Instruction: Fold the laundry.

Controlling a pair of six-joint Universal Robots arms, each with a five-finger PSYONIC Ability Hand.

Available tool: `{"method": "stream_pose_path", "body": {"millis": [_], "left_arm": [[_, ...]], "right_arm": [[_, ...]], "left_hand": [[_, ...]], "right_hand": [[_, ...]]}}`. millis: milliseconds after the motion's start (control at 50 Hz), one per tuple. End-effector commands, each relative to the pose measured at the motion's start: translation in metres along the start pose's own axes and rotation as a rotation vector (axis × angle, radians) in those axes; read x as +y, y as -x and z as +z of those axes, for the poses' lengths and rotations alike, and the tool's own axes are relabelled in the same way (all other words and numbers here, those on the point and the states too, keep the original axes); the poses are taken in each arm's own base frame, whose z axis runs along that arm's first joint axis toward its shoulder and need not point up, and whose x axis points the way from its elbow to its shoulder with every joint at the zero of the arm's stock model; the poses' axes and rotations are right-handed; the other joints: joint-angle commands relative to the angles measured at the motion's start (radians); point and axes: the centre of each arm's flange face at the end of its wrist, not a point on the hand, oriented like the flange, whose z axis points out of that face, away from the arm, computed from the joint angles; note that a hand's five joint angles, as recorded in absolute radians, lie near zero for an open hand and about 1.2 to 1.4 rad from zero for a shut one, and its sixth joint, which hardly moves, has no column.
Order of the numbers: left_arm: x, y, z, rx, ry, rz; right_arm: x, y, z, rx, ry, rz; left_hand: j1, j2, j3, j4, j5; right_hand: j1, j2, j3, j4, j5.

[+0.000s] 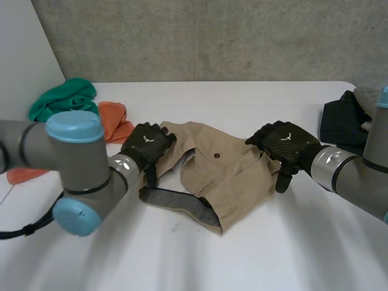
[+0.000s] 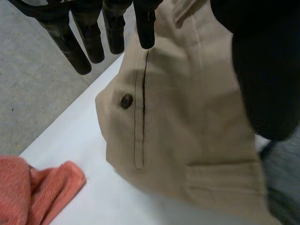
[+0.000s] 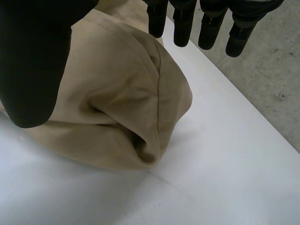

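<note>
Left hand (image 1: 148, 144) at the garment's (image 1: 233, 176) left edge, fingers (image 2: 70, 47) straight, thumb (image 2: 265, 70) well apart from them, nothing gripped. Contact with the cloth impossible to judge. Right hand (image 1: 284, 144) at the opposite edge, likewise spread: straight fingers (image 3: 182, 28) above a bunched fold, thumb (image 3: 37, 61) on the fold's other side, holding nothing. Between the two hands, beige garment lying rumpled on the table (image 1: 291, 248), button (image 1: 216, 156) facing up, grey lining (image 1: 182, 203) turned out along the near edge. Beyond the left hand, orange cloth (image 1: 113, 120), then green cloth (image 1: 63, 100). Past the right arm, dark clothes (image 1: 339, 121) near the table's edge.
</note>
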Motion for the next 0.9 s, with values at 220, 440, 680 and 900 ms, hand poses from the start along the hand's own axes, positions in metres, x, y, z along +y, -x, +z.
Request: {"method": "stream_pose_path", "body": {"millis": [220, 440, 680, 900], "left_arm": [[-0.095, 0.045, 0.028, -0.255, -0.178, 0.012], [-0.229, 0.004, 0.003, -0.154, -0.694, -0.007], [-0.189, -0.086, 0.025, 0.026, -0.621, -0.045], [-0.168, 0.011, 0.007, -0.17, -0.406, -0.122]], "right_arm": [[-0.004, -0.007, -0.009, 0.034, -0.013, 0.005], [-0.008, -0.033, -0.007, 0.129, -0.025, 0.047], [0.006, -0.063, -0.004, 0.233, 0.032, 0.133], [-0.012, -0.033, -0.012, 0.074, 0.0, 0.132]], "left_hand": [[1.16, 1.164, 1.163, 1.163, 1.152], [1.16, 1.164, 1.163, 1.163, 1.152], [0.533, 0.536, 0.536, 0.536, 0.525], [-0.062, -0.058, -0.059, -0.059, -0.07]], "right_hand": [[-0.047, -0.033, -0.035, -0.037, -0.048], [-0.047, -0.033, -0.035, -0.037, -0.048], [-0.047, -0.033, -0.035, -0.037, -0.048], [-0.047, -0.033, -0.035, -0.037, -0.048]]}}
